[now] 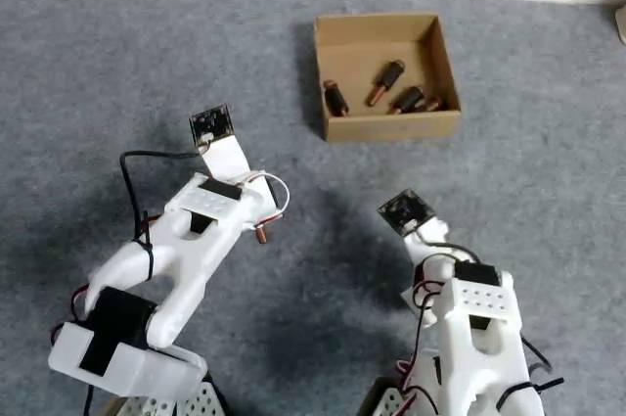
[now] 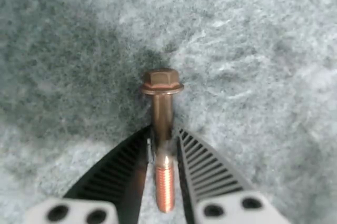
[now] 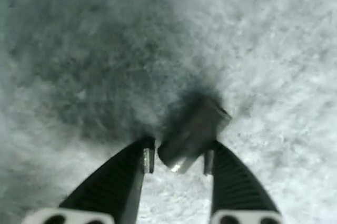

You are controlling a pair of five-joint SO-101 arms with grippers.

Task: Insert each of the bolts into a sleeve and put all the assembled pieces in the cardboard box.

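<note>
1. Bolt (image 2: 162,110): a copper-brown bolt with a hexagonal flanged head. It is clamped by its shank in the left gripper (image 2: 164,135). The head points away from the gripper toward the mat, and the threaded end lies back between the fingers. In the high view its copper end shows at the right side of the left arm (image 1: 186,240), left of the scene's centre and nearer than the box.
2. Left gripper: the jaws are narrowed to the width of the shank, one black ribbed finger on each side. Whether the bolt head touches the mat cannot be told.
3. Sleeve (image 3: 192,126): a dark, short cylinder, tilted, between the open fingers of the right gripper (image 3: 179,153), not yet gripped. A dark shadow lies on the mat just beyond it. Whether it rests on the mat cannot be told.
4. Right gripper: the jaws are partly closed, still closing, with a gap between the left finger and the sleeve. In the high view the right arm (image 1: 474,328) stands at the near right, well apart from the left arm.
5. Cardboard box (image 1: 391,126): open-topped, at the far side of the scene, right of centre, well apart from both arms.
6. Assembled pieces (image 1: 408,99): at least three dark sleeves with copper bolt ends protruding, lying on the box floor at differing angles.
7. Mat (image 1: 117,64): a grey, felt-like surface that covers the table beneath the arms and the box.
</note>
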